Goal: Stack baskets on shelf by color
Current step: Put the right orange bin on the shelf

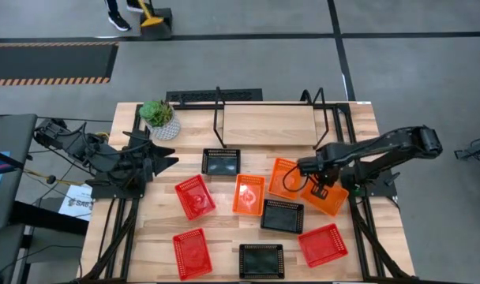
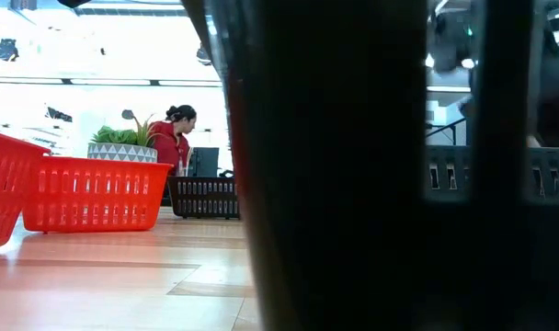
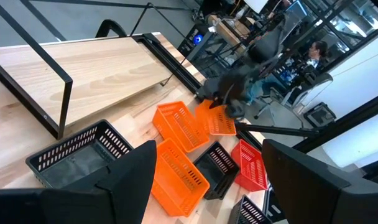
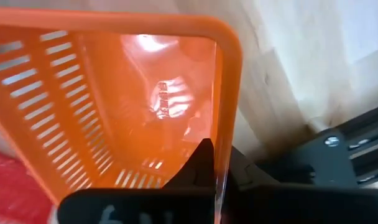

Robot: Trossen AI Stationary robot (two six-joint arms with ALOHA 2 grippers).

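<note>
Orange mesh basket (image 1: 328,197), slotted walls, rim clamped by right gripper (image 1: 320,190), left gripper (image 1: 163,162) spread wide

My left gripper (image 3: 204,180) has its 2 fingers spread wide with nothing between them. Just ahead of one finger sits a black basket (image 3: 77,155), and beyond it the shelf (image 3: 83,74) with its bare wood board. Between the fingers I see an orange basket (image 3: 179,174), with 2 more orange baskets (image 3: 179,124) farther out. The right gripper (image 3: 229,102) is over the far one. A red basket (image 3: 248,165) and another black basket (image 3: 217,165) lie near them.
</note>
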